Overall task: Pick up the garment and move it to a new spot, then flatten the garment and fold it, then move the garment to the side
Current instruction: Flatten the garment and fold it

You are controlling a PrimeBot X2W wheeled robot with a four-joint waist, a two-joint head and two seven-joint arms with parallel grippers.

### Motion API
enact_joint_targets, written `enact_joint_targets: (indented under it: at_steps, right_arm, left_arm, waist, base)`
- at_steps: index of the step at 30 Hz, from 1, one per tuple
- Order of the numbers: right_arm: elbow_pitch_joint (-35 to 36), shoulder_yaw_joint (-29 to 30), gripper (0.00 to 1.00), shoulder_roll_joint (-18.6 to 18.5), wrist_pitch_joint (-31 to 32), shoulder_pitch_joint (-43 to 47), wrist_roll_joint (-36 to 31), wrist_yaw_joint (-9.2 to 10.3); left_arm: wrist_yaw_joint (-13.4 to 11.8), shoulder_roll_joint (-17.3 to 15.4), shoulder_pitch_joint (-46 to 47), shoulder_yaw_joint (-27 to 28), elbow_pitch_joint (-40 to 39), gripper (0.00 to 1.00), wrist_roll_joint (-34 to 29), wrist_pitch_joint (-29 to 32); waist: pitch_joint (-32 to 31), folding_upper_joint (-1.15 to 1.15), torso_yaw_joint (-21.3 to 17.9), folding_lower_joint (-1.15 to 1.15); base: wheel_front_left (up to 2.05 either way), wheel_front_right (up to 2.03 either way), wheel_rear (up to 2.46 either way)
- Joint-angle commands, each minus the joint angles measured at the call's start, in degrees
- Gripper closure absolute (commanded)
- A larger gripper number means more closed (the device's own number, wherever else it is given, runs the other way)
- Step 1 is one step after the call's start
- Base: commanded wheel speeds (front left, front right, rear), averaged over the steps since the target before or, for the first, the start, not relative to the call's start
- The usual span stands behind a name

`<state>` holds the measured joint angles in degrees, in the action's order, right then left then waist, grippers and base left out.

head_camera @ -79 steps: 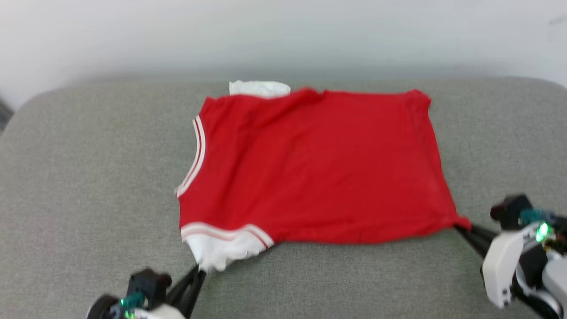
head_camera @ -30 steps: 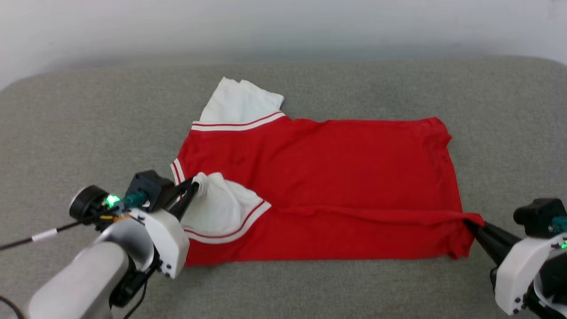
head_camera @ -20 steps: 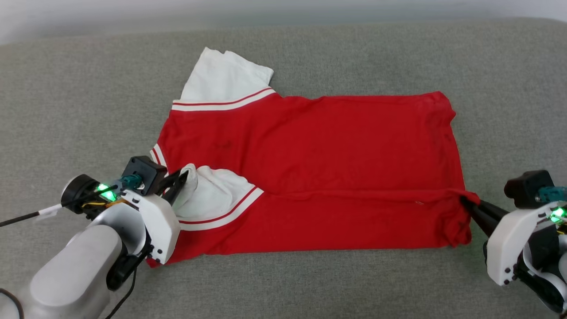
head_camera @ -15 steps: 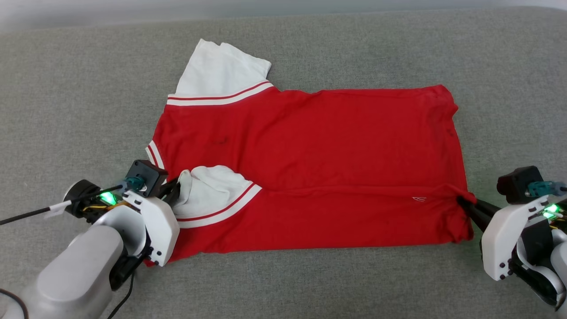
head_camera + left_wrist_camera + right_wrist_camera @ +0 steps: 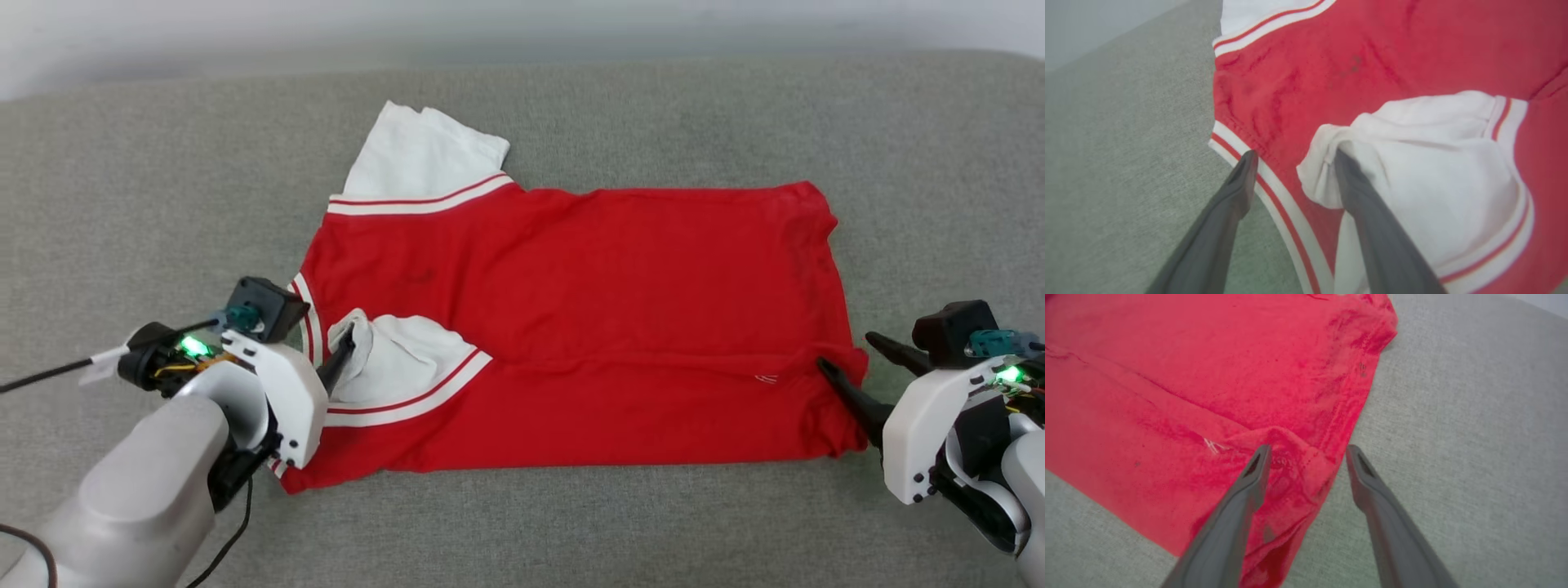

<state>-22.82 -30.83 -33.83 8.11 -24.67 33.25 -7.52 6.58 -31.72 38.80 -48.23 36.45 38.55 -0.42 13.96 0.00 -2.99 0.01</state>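
Your left gripper is spread open at the neck end of the red T-shirt: in the left wrist view 1 of its fingers rests on the striped collar trim and the other presses against the bunched edge of the near white sleeve, pinching nothing. Your right gripper is spread as well; in its wrist view the 2 fingertips straddle the near hem corner, 1 over the red cloth and 1 over the bare cushion, holding nothing. The T-shirt lies flat near the middle of the grey upholstered cushion, its long axis running left to right across the head view, collar toward your left and hem toward your right. The far white sleeve spreads away from you, while the near sleeve lies turned inward on top of the red body. The near long edge is doubled over along a crease that runs from that sleeve to the hem. The upper face is plain red; the 1 small white mark near the hem is too small to read, and no lettering or number can be made out. A pale wall rises behind the cushion.
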Motion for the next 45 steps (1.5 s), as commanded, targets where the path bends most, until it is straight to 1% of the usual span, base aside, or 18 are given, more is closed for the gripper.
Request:
enact_joint_targets:
  at_steps: [1, 4, 9, 13, 16, 18, 20, 23, 26, 31, 35, 39, 40, 41, 42, 45]
  right_arm:
    - [0.17, -0.01, 0.0, -0.29, -0.42, 0.11, 0.23, 0.06]
    - [1.1, 0.21, 0.0, -0.86, -1.47, 1.55, 0.62, 0.06]
    - [3.37, 0.79, 0.0, -1.26, -2.2, 3.07, 0.19, 0.06]
    - [4.97, 1.58, 0.0, -1.12, -1.56, 3.77, -0.36, 0.06]
    - [5.96, 2.21, 0.0, -0.98, -1.17, 4.07, -0.64, 0.06]
    - [6.72, 2.48, 0.0, -0.7, -0.74, 4.12, -1.06, 0.06]
    - [7.32, 2.43, 0.0, -0.44, -0.16, 4.06, -1.13, 0.06]
    - [8.1, 2.11, 0.0, -0.13, 0.74, 3.33, -1.3, 0.06]
    - [8.53, 1.7, 0.0, 0.12, 1.49, 2.49, -1.33, 0.06]
    - [8.47, 0.79, 0.0, 0.47, 2.43, 1.62, -0.99, 0.06]
    - [8.11, -0.01, 0.0, 0.8, 2.72, 0.91, -0.67, 0.06]
    - [7.64, -0.58, 0.0, 0.82, 2.84, 0.11, -0.24, 0.06]
    - [7.57, -0.58, 0.0, 0.72, 2.79, -0.34, -0.07, 0.06]
    - [7.53, -0.63, 0.0, 0.56, 2.85, -0.77, 0.01, 0.06]
    - [7.45, -0.77, 0.0, 0.35, 2.92, -1.07, -0.01, 0.06]
    - [7.63, -1.3, 0.0, -0.8, 4.01, -2.29, 0.72, 0.06]
  left_arm:
    - [0.06, -0.14, 1.01, 0.4, -0.11, 0.0, 0.48, -0.12]
    - [0.26, -1.16, 1.61, 1.08, -1.0, 0.0, 2.3, 2.57]
    - [0.53, -4.56, 3.19, 1.15, -6.16, 0.0, 5.65, 11.13]
    - [0.68, -7.52, 4.06, 0.52, -11.13, 0.0, 9.84, 21.32]
    - [0.73, -8.43, 4.54, 0.05, -14.22, 0.0, 14.71, 30.82]
    - [0.56, -9.54, 5.71, -0.97, -15.68, 0.0, 15.66, 36.59]
    - [0.0, -9.65, 6.05, -1.63, -16.19, 0.0, 17.44, 41.5]
    - [-0.82, -9.63, 6.36, -2.28, -16.24, 0.0, 19.37, 46.49]
    - [-1.53, -9.08, 5.25, -2.9, -15.44, 0.0, 21.45, 50.29]
    - [-1.98, -8.37, 3.31, -4.3, -13.86, 0.0, 23.07, 53.47]
    - [-1.93, -7.59, 1.39, -5.59, -11.9, 0.0, 23.11, 53.81]
    - [-1.28, -6.45, -0.13, -7.27, -10.17, 0.0, 22.4, 53.39]
    - [-1.13, -6.3, -0.25, -7.6, -9.81, 0.13, 22.1, 53.16]
    - [-0.97, -6.17, -0.28, -7.87, -9.47, 0.76, 21.97, 52.99]
    - [-0.68, -6.0, -0.37, -7.94, -9.2, 1.0, 22.26, 52.82]
    - [-0.07, -5.69, 0.08, -7.37, -9.45, 1.0, 23.01, 51.71]
  waist:
    - [-1.53, 0.0, 0.45, -0.01]
    - [-3.6, 0.0, 1.07, -0.01]
    - [-5.68, 0.0, 1.56, -0.01]
    - [-5.99, 0.0, 1.76, -0.01]
    - [-5.88, 0.0, 2.11, -0.01]
    - [-5.6, 0.0, 2.18, -0.01]
    - [-5.35, 0.0, 2.1, -0.01]
    - [-4.75, 0.0, 1.53, -0.01]
    - [-4.14, 0.0, 0.85, -0.01]
    - [-3.09, 0.0, -0.41, -0.01]
    - [-2.43, 0.0, -1.09, -0.01]
    - [-2.09, 0.0, -1.41, -0.01]
    - [-2.08, 0.0, -1.49, -0.01]
    - [-2.15, 0.0, -1.54, -0.01]
    - [-2.35, 0.0, -1.56, -0.01]
    - [-3.33, 0.0, -1.4, -0.01]
  base:
    - [0.0, 0.0, 0.0]
    - [0.0, 0.0, 0.0]
    - [0.0, 0.0, 0.0]
    - [0.0, 0.0, 0.0]
    - [0.0, 0.0, 0.0]
    - [0.0, 0.0, 0.0]
    - [0.0, 0.0, 0.0]
    - [0.0, 0.0, 0.0]
    - [0.0, 0.0, 0.0]
    - [0.0, 0.0, 0.0]
    - [0.0, 0.0, 0.0]
    - [0.0, 0.0, 0.0]
    - [0.0, 0.0, 0.0]
    - [0.0, 0.0, 0.0]
    - [0.0, 0.0, 0.0]
    - [0.0, 0.0, 0.0]
